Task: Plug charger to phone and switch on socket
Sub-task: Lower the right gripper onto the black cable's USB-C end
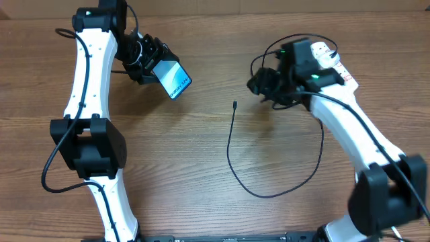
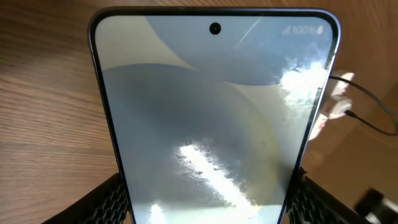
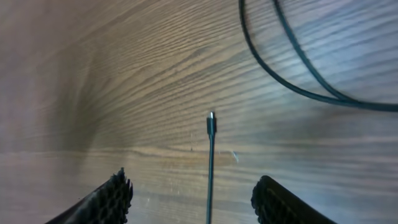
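My left gripper [image 1: 153, 67] is shut on the phone [image 1: 175, 78] and holds it tilted above the table at the back left. In the left wrist view the lit phone [image 2: 211, 112] fills the frame, clamped between both fingers [image 2: 208, 202]. The charger, a thin black cable [image 1: 269, 195], lies looped on the table with its connector tip [image 1: 235, 104] near the middle. My right gripper [image 1: 259, 84] is open just right of the tip. In the right wrist view the tip [image 3: 211, 119] and cable lie on the wood between the open fingers [image 3: 196, 193]. The white socket [image 1: 334, 62] is partly hidden behind the right arm.
More black cable loops [image 3: 292, 74] lie on the wood beyond the connector tip. A white part of the socket [image 2: 339, 102] shows past the phone's right edge in the left wrist view. The table is brown wood [image 1: 168, 168].
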Robot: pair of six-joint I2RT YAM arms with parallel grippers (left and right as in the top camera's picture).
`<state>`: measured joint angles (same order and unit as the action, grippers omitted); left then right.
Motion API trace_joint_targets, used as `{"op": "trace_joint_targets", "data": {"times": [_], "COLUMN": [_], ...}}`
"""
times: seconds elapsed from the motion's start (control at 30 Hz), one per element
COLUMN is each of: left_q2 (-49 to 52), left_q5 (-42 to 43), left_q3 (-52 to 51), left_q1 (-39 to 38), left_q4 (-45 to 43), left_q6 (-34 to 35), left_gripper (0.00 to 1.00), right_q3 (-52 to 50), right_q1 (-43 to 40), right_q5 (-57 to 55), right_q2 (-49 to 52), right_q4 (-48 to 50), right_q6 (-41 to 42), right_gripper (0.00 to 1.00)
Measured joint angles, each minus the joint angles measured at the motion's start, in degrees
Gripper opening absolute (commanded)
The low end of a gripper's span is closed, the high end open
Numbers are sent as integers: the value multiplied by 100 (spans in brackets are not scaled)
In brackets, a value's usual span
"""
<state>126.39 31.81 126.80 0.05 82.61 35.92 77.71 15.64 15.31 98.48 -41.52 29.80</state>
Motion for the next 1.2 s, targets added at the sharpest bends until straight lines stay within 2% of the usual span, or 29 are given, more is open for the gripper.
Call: {"op": "trace_joint_targets", "data": {"times": [0.27,0.63,0.7,1.07,1.2], "left_q2": [0,2,2,2,2], "left_q5": [197,-592,-656,-726,-726], "left_q3": [0,0,0,0,0], "left_q1": [37,-7,-7,-7,-7], "left_q4": [-85,-402,-461,-466,-466], "left_q6": [0,173,190,208,212], "left_gripper": [4,4,4,4,4], "right_q3": [306,330,330,330,330], "right_q1": [317,675,767,1038,1169], "right_q5": [-446,-901,-981,-1180,-1300], "right_q2": [964,1727,1836,2100,2103], "right_q4": [50,317,393,754,892], "right_q6": [-48,-372,-400,-595,-669], "right_gripper": [53,40,37,36,31]}}
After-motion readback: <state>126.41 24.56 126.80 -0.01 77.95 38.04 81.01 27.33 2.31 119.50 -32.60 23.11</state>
